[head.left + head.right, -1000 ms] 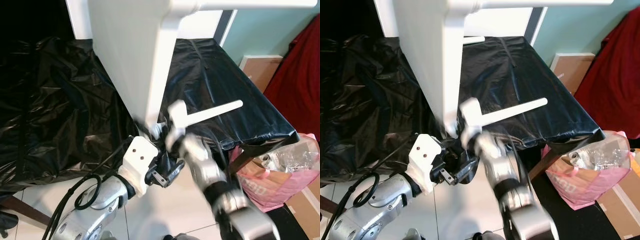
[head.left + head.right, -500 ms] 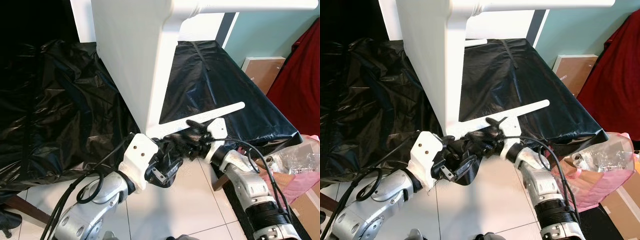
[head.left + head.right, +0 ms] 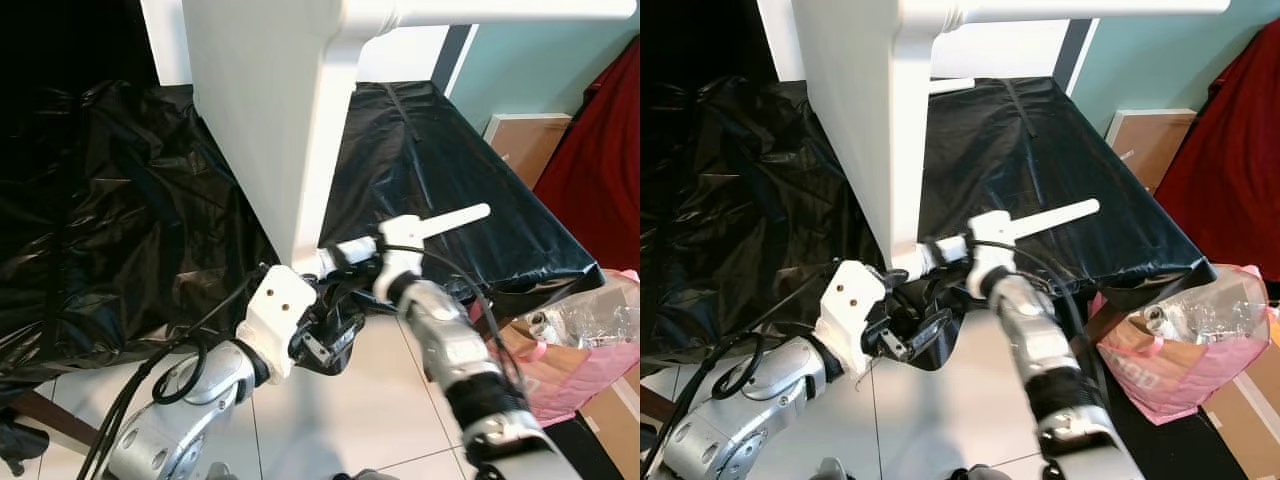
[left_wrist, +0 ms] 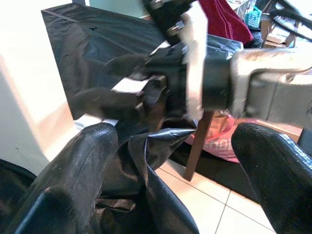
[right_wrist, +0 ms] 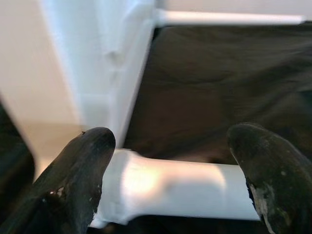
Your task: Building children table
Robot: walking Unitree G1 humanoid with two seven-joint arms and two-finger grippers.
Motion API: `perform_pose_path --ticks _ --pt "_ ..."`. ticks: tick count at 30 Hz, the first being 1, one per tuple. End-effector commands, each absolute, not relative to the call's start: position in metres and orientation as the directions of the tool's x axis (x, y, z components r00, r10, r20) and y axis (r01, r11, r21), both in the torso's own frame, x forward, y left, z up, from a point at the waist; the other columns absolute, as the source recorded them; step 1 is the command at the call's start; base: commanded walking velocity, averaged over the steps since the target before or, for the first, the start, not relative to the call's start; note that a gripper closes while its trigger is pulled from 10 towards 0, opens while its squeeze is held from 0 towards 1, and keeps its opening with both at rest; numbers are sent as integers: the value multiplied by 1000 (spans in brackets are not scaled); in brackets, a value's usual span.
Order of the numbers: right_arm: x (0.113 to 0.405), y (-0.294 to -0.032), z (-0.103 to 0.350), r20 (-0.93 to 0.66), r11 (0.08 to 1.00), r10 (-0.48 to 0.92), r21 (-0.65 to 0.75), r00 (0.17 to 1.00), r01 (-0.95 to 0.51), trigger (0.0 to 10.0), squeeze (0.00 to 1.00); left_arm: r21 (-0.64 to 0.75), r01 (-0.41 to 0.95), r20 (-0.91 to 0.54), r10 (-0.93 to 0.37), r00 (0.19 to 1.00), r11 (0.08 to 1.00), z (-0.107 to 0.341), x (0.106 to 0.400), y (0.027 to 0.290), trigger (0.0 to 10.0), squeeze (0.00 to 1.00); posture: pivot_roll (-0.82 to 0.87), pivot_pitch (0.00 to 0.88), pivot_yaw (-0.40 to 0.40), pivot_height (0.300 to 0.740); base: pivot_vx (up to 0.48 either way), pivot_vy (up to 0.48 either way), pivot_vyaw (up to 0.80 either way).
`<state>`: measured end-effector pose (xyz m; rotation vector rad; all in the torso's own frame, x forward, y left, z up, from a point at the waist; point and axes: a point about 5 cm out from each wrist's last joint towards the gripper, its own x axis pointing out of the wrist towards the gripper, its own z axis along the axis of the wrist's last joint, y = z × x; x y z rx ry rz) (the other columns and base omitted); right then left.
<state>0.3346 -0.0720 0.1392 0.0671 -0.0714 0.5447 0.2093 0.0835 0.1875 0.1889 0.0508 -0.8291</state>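
A tall white table panel (image 3: 270, 120) stands on a surface covered in black plastic sheet (image 3: 100, 210). A white rod (image 3: 452, 217) lies on the sheet, its near end at the panel's foot. My right gripper (image 3: 346, 257) hovers over that near end. In the right wrist view its fingers (image 5: 80, 180) stand wide apart with the rod (image 5: 165, 189) lying across the gap, so it is open. My left gripper (image 3: 322, 345) sits at the hanging edge of the sheet. It is open, with a fold of black plastic (image 4: 151, 185) between its fingers (image 4: 73, 170).
A second white rod (image 3: 950, 86) lies behind the panel. A pink plastic bag (image 3: 590, 345) sits on a black mat on the floor (image 3: 340, 420) to the right. Beyond it are a cardboard box (image 3: 530, 140) and red cloth (image 3: 605, 140).
My right arm has swung down and left: from pointing at the rod's near end, its gripper now sits over that end. The left arm has stayed put.
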Motion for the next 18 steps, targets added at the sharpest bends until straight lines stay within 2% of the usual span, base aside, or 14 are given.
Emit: perform_pose_path --ticks 1,9,12,13,18 --pt "336 -65 136 72 842 534 47 842 -538 10000 0 141 762 -115 -754 646 632 188 207 80 10000 0 122 87 -122 740 0 0 0" --pt "345 -3 146 72 786 607 94 792 -611 10000 0 144 744 -100 -739 667 652 190 209 80 10000 0 146 93 -144 740 0 0 0" --pt "345 11 148 68 767 630 99 773 -634 10000 0 144 740 -98 -735 671 657 190 209 81 10000 0 147 92 -145 740 0 0 0" --pt "343 24 150 67 743 656 117 752 -659 10000 0 147 739 -97 -734 672 658 190 210 81 10000 0 150 90 -143 740 0 0 0" --pt "341 46 158 81 710 685 149 724 -688 10000 0 154 740 -93 -736 671 655 191 212 80 10000 0 155 86 -143 740 0 0 0"
